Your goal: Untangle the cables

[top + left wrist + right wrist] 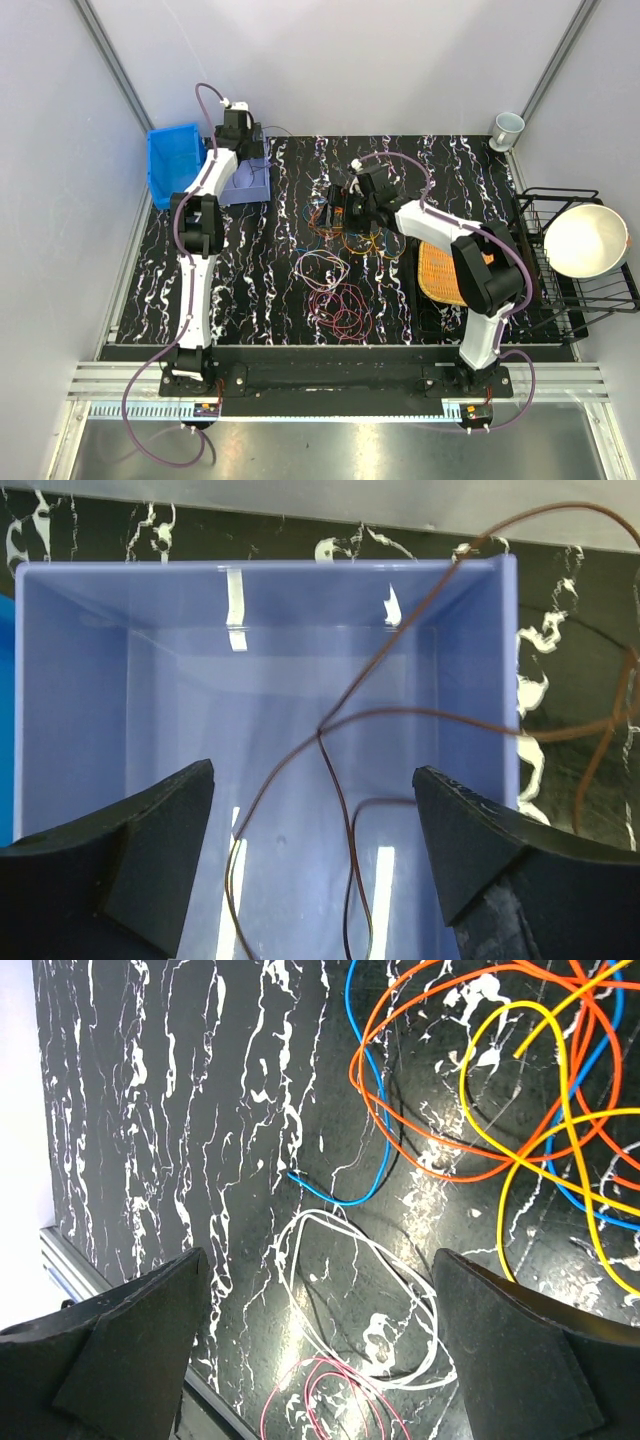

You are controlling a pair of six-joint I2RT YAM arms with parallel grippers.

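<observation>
A tangle of orange (460, 1175), yellow (500, 1218) and blue (351, 1202) cables lies mid-table (345, 228). A whitish loop (310, 1214) (320, 270) and magenta-red loops (311, 1361) (345, 312) lie nearer the arms. My right gripper (342, 200) (320, 1255) is open and empty, above the edge of the tangle, behind the whitish loop. My left gripper (250, 140) (314, 770) is open and empty over a lavender bin (250, 568) (245, 188). A thin brown cable (320, 730) lies in that bin and trails out over its right rim.
A blue bin (172, 165) stands left of the lavender one. An orange woven mat (440, 272) lies under the right arm. A black wire rack (540, 290) holding a white bowl (585, 240) stands at the right edge. A cup (507, 128) is at the back right.
</observation>
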